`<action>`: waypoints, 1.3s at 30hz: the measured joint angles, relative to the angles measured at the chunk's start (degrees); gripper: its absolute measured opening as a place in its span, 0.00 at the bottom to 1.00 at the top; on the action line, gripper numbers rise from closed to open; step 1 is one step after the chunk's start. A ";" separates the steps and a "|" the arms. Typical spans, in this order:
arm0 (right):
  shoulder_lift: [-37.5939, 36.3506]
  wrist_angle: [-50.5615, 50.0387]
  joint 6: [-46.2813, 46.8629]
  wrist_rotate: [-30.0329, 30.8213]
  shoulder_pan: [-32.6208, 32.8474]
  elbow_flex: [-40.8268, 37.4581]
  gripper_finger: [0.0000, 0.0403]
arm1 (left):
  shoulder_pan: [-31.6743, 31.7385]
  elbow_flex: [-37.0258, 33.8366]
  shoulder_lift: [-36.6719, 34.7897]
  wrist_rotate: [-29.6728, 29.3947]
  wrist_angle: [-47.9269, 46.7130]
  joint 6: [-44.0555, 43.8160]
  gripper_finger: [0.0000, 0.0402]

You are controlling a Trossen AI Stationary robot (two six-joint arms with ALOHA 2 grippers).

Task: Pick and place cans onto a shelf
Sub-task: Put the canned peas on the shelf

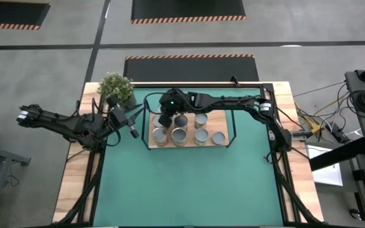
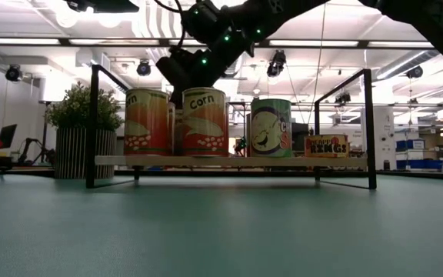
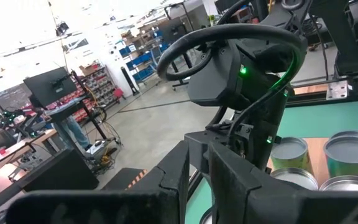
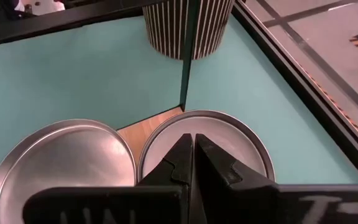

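Several silver-topped cans [image 1: 179,135] stand upright on the shelf [image 1: 215,120], a wooden board in a black wire frame on the green mat. In the low view their labels show, one reading Corn [image 2: 204,121]. My right gripper [image 4: 194,138] is shut and slants down over the round top of the can [image 4: 207,149] at the shelf's far left corner, beside another can [image 4: 61,165]. It reaches there from the table's right [image 1: 165,119]. My left gripper [image 1: 134,132] waits level, left of the shelf, shut on nothing [image 3: 199,155]. My right gripper's shut fingers [image 4: 182,155] slant down from the table's right over the middle of the corner can's top [image 4: 229,134]. Whether the tips touch the lid I cannot tell, as the fingers themselves hide that spot.
A potted plant [image 1: 116,88] in a striped pot [image 4: 185,28] stands just beyond the shelf's far left corner, close to a black frame post [image 4: 188,62]. Green mat [image 1: 189,183] stretches from the shelf to the near edge.
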 joint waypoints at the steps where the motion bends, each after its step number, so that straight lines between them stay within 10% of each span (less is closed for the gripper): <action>1: 0.00 0.19 -0.30 0.00 -0.01 -0.01 0.02 | 0.00 0.00 0.00 0.00 0.00 0.00 0.11; 39: -1.54 -23.55 0.04 6.39 -0.24 7.29 0.02 | 0.02 0.00 0.02 0.00 -0.02 0.00 0.11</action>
